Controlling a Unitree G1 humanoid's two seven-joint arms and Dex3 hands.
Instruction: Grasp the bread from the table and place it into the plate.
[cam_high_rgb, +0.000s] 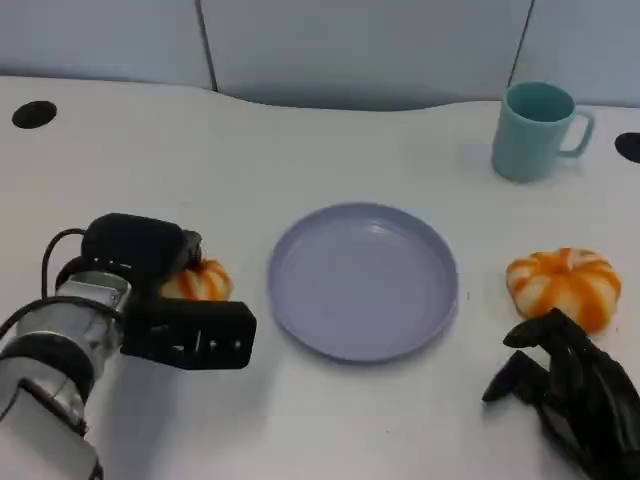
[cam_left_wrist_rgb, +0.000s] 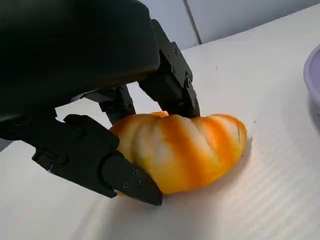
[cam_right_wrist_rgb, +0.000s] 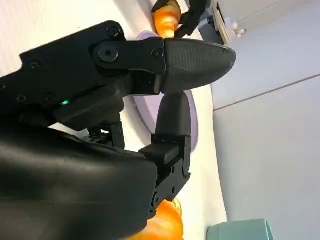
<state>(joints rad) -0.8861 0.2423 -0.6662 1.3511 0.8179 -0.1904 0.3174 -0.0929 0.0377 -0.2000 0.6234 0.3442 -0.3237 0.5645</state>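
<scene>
Two orange-and-white striped breads lie on the white table. The left bread (cam_high_rgb: 203, 281) (cam_left_wrist_rgb: 185, 150) sits left of the empty lavender plate (cam_high_rgb: 365, 285), and my left hand (cam_high_rgb: 165, 300) is closing on it, thumb (cam_left_wrist_rgb: 120, 175) on the near side and fingers (cam_left_wrist_rgb: 170, 85) on the far side. It still rests on the table. The right bread (cam_high_rgb: 563, 284) (cam_right_wrist_rgb: 165, 225) lies right of the plate. Just in front of it, my right hand (cam_high_rgb: 570, 385) holds nothing, its fingers (cam_right_wrist_rgb: 192, 57) apart and a short way from the bread.
A teal mug (cam_high_rgb: 535, 130) stands at the back right, beyond the right bread. Two dark round holes (cam_high_rgb: 35, 113) (cam_high_rgb: 630, 147) mark the table's far corners. The plate's edge (cam_left_wrist_rgb: 314, 75) is close beside the left bread.
</scene>
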